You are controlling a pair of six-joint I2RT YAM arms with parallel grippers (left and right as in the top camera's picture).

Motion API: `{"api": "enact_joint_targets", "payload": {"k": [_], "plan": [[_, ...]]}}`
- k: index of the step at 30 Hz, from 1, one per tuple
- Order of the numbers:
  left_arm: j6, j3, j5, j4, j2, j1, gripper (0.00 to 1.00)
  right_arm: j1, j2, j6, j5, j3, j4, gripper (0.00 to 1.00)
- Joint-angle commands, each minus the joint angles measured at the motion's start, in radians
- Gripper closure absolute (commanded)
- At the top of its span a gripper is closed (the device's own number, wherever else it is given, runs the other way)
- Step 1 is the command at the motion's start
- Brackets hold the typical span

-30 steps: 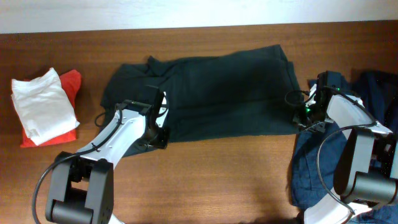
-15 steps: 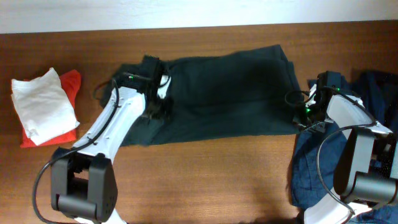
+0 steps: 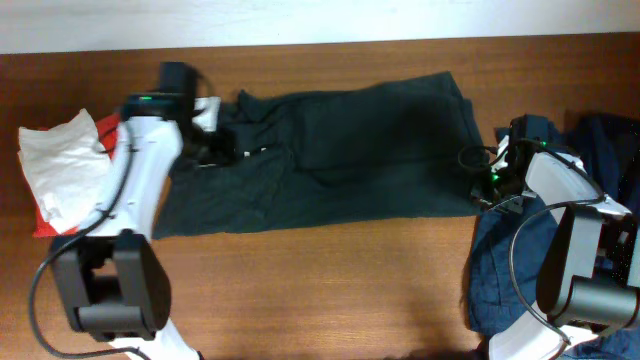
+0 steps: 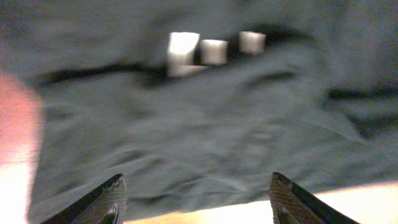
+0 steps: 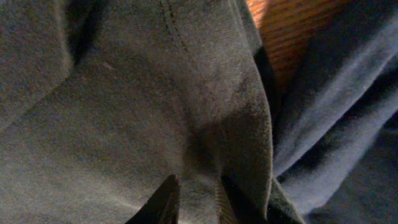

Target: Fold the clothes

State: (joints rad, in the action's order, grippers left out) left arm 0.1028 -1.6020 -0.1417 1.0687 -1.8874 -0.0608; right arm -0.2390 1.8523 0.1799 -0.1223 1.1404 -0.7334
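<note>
Overhead, the dark green fabric garment [image 3: 350, 150] lies spread across the brown wooden table [image 3: 330, 290], left gripper [image 3: 222, 148] at its upper-left corner, right gripper [image 3: 480, 172] at its right edge. Left wrist view (blurred): fingers [image 4: 106, 200] apart above the cloth. Right wrist view: jaws pinched on the garment's hem.

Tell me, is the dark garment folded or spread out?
Spread out: the dark garment lies wide across the table, rumpled at its left end.

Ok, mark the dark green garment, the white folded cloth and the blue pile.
dark green garment [image 3: 360, 150], overhead view, middle of its spread body.
white folded cloth [image 3: 60, 170], overhead view, centre of its top layer.
blue pile [image 3: 488, 280], overhead view, its lower left part.
</note>
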Motion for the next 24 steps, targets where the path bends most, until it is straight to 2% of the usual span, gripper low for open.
{"api": "enact_joint_targets", "payload": {"k": [1,2,4,7,9,11,15,18,19,20,21,22,24], "plan": [[0.094,0.002,0.027,0.147,0.022,0.179,0.23,-0.002,0.002,-0.008,0.002,-0.005,-0.015,0.76],[0.094,0.015,0.028,0.182,0.021,0.233,0.16,-0.002,0.002,-0.008,0.002,-0.005,-0.029,0.75],[0.089,0.103,0.036,0.170,0.021,0.293,0.15,-0.002,0.002,-0.008,0.002,-0.005,-0.067,0.75],[0.083,0.290,0.134,0.026,0.021,0.298,0.16,-0.002,0.002,-0.008,0.002,-0.005,-0.110,0.75],[0.083,0.353,0.166,-0.056,0.019,0.298,0.17,-0.002,0.002,-0.008,0.002,-0.005,-0.120,0.75],[0.084,0.426,0.164,-0.146,0.019,0.298,0.23,-0.003,0.002,-0.008,0.002,-0.005,-0.120,0.75],[0.084,0.467,0.158,-0.195,0.019,0.298,0.45,-0.003,0.002,-0.008,0.002,-0.005,-0.116,0.75],[0.084,0.467,0.185,-0.200,0.019,0.298,0.85,-0.004,0.002,-0.008,0.003,-0.005,-0.114,0.75],[0.084,0.467,0.193,-0.197,0.019,0.298,0.88,-0.003,0.002,-0.008,0.003,-0.005,-0.113,0.75],[0.084,0.467,0.204,-0.189,0.019,0.298,0.96,-0.003,0.002,-0.008,0.002,-0.005,-0.113,0.76],[0.084,0.467,0.230,-0.166,0.019,0.298,1.00,-0.004,0.002,-0.008,0.002,-0.005,-0.121,0.82],[0.094,0.467,0.261,-0.132,0.019,0.304,1.00,-0.003,0.002,-0.007,0.002,-0.005,-0.132,0.96],[0.099,0.467,0.286,-0.063,0.019,0.334,1.00,-0.003,0.002,-0.003,0.002,-0.005,-0.159,0.96]]}}
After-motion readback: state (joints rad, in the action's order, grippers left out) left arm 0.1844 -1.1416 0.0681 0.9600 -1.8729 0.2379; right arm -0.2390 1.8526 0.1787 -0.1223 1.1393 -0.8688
